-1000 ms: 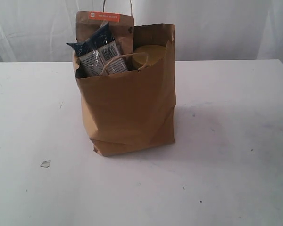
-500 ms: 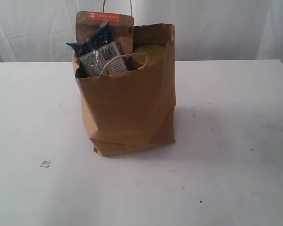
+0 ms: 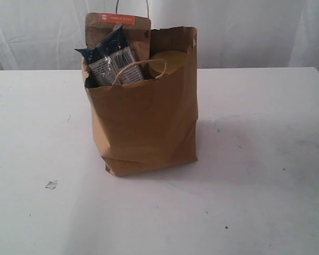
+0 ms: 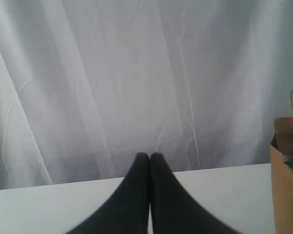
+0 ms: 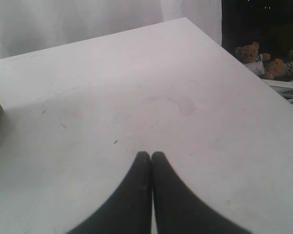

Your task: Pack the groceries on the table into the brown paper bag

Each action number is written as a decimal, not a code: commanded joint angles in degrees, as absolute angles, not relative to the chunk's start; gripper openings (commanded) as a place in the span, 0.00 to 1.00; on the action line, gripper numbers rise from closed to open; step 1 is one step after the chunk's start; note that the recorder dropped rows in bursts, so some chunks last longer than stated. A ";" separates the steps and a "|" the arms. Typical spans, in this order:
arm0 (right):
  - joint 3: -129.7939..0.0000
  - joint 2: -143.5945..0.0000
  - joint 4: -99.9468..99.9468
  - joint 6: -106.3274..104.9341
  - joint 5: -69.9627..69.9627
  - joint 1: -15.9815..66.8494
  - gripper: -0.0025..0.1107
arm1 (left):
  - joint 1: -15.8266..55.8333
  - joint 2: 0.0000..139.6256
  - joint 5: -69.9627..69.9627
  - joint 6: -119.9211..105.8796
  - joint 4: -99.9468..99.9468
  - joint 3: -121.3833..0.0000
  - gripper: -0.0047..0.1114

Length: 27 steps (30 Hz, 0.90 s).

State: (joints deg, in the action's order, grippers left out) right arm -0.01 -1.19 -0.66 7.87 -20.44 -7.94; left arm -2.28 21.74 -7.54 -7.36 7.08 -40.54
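The tall brown kraft paper bag (image 3: 146, 127) stands upright near the middle of the wide white surface (image 3: 266, 159). Above its ragged rim show the brown orange-striped pouch (image 3: 118, 26), the long dark-blue packet (image 3: 110, 58) leaning in front of it, and the top of the big gold-lidded clear jar (image 3: 167, 61) beside them. My 2 arms are clear of the bag. My left pincer (image 4: 149, 156) is pressed together, holding nothing. My right pincer (image 5: 151, 155) is the same, above bare surface.
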 commanded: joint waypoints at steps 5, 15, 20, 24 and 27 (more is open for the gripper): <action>0.00 -1.18 -1.27 7.92 -19.63 -7.88 0.02 | -2.03 21.31 -12.67 -7.59 3.51 -40.43 0.04; 0.00 -1.18 -1.27 7.92 -19.63 -7.88 0.02 | -2.11 21.74 -13.80 -7.59 2.26 -29.21 0.04; 0.00 -1.18 -1.27 7.92 -19.63 -7.88 0.02 | -2.11 21.74 12.47 -7.55 1.21 -12.82 0.04; 0.00 -1.18 -1.27 7.92 -19.63 -7.88 0.02 | -2.11 20.21 26.42 -7.55 3.24 -2.80 0.04; 0.00 -1.18 -1.27 7.92 -19.63 -7.88 0.02 | -2.11 17.18 23.91 -7.55 5.72 0.00 0.04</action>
State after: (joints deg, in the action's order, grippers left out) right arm -0.01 -1.19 -0.66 7.87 -20.44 -7.94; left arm -2.28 19.46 22.32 -7.56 3.20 -2.10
